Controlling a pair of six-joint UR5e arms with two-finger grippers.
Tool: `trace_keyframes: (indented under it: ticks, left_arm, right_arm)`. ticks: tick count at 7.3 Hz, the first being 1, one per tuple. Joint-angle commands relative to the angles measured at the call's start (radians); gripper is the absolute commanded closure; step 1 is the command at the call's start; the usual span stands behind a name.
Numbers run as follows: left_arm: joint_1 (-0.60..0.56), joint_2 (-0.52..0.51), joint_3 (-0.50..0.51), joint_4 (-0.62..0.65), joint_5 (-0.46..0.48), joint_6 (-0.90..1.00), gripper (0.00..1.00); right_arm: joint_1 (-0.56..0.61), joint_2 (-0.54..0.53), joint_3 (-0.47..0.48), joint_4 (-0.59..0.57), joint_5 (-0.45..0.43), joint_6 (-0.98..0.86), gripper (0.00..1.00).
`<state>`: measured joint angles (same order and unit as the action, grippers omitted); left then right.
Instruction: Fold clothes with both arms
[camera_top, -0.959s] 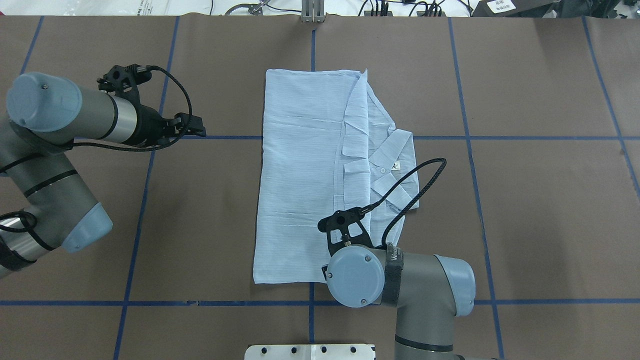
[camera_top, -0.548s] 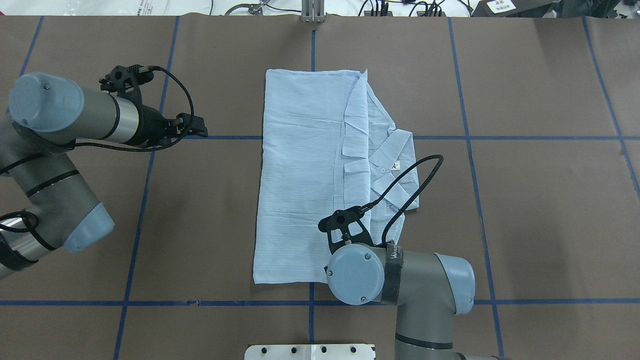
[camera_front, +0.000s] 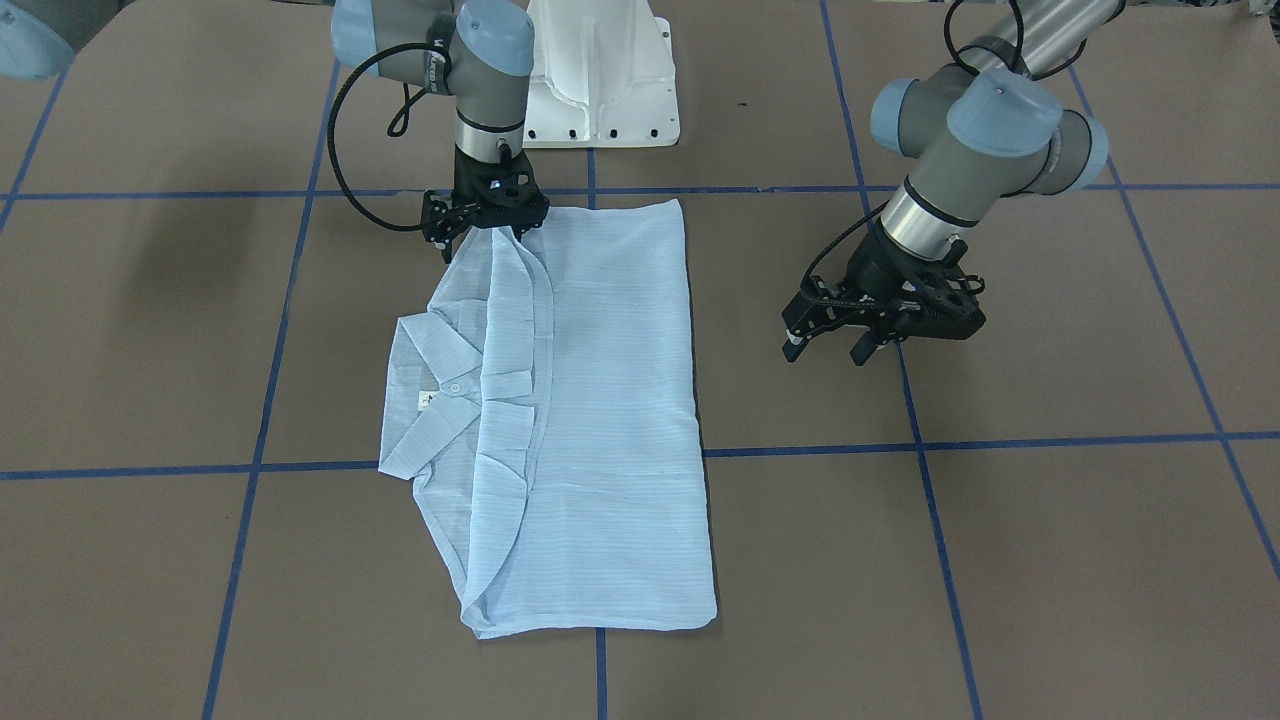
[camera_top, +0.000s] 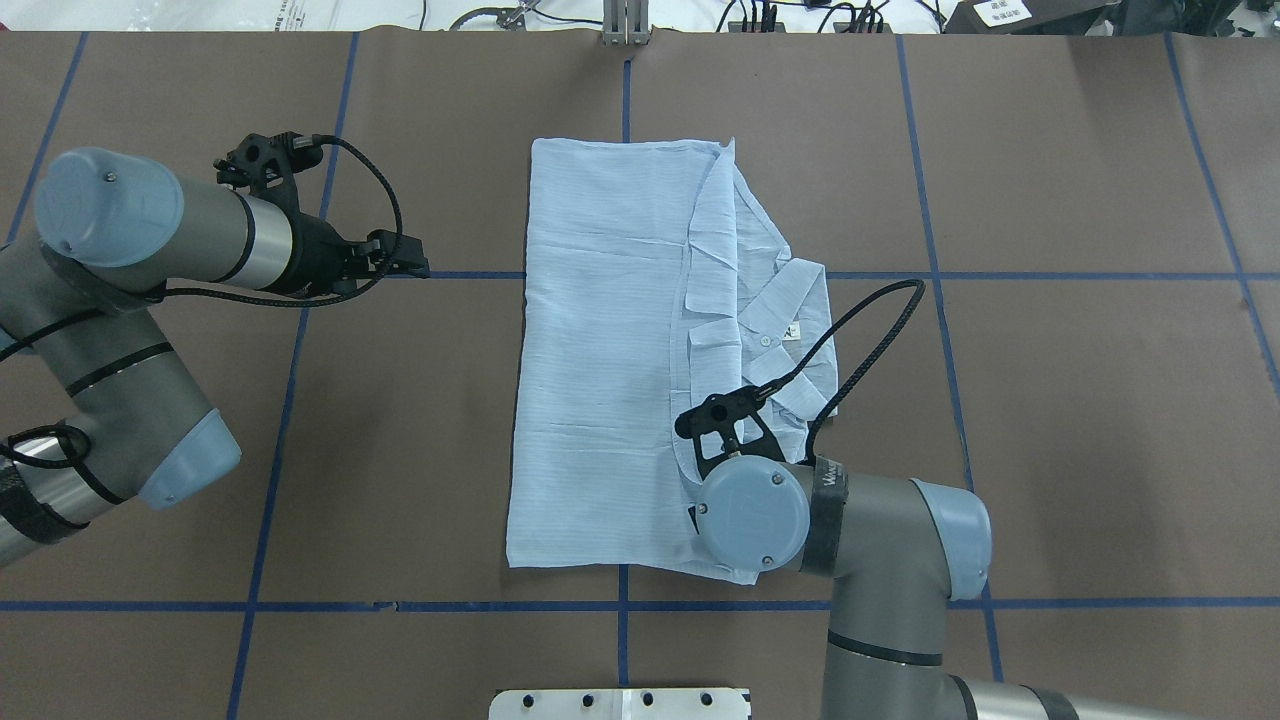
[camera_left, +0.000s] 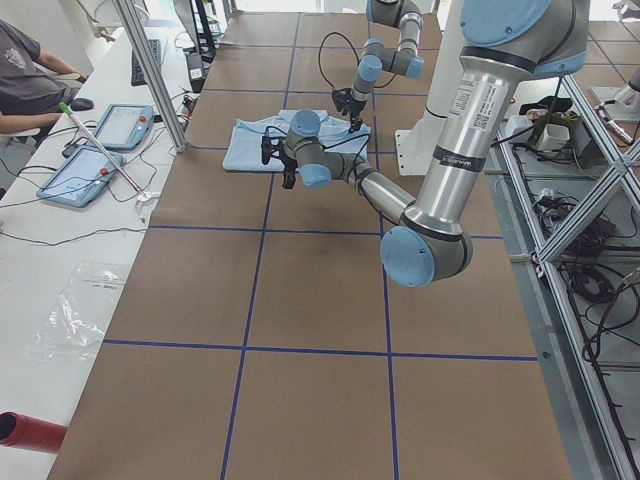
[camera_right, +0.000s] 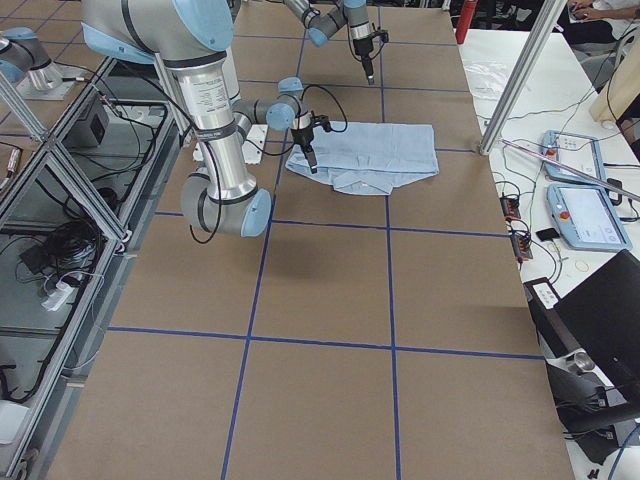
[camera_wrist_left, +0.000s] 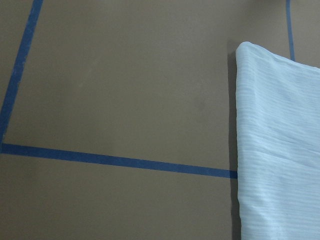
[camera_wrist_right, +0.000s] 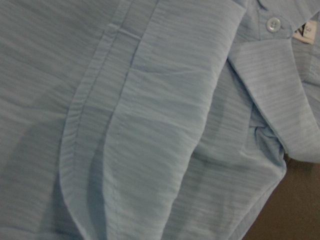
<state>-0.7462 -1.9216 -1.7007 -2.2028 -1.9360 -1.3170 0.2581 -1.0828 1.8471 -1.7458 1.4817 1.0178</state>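
The light-blue pinstriped shirt (camera_top: 600, 350) lies folded into a long rectangle at the table's middle, with the collar (camera_top: 795, 290) and white neck label (camera_front: 427, 400) on its right side. It also shows in the front view (camera_front: 600, 400). My right gripper (camera_front: 490, 230) points down at the shirt's near right corner, just at the cloth. Its fingers are open. The right wrist view shows the button placket (camera_wrist_right: 120, 130) up close. My left gripper (camera_front: 828, 350) is open and empty, hovering left of the shirt.
The brown table (camera_top: 1050, 450) is marked with blue tape lines. The white base pedestal (camera_front: 600, 80) stands at the near edge between the arms. An operators' bench with tablets (camera_right: 580, 170) and an aluminium post (camera_right: 510, 80) lie beyond the far edge.
My right arm has shifted to the right and a little farther over the shirt's near right corner. My left arm has moved slightly right toward the shirt. The shirt lies as before.
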Motion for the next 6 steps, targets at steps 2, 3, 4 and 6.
trace_keyframes:
  ticks: [2,3,4,6]
  left_arm:
    - [0.039,-0.019,0.003,0.0,0.005,-0.021,0.0]
    - [0.044,-0.019,0.004,0.0,0.006,-0.019,0.0]
    - [0.044,-0.019,0.009,0.0,0.006,-0.018,0.0]
    - [0.045,-0.022,0.01,0.0,0.006,-0.015,0.0]
  right_arm:
    - [0.018,-0.156,0.14,-0.04,0.0,-0.015,0.0]
    - [0.018,-0.225,0.196,-0.044,0.0,-0.016,0.0]
    - [0.035,-0.244,0.228,-0.046,0.005,-0.016,0.0]
    - [0.122,-0.197,0.225,-0.032,0.066,-0.031,0.0]
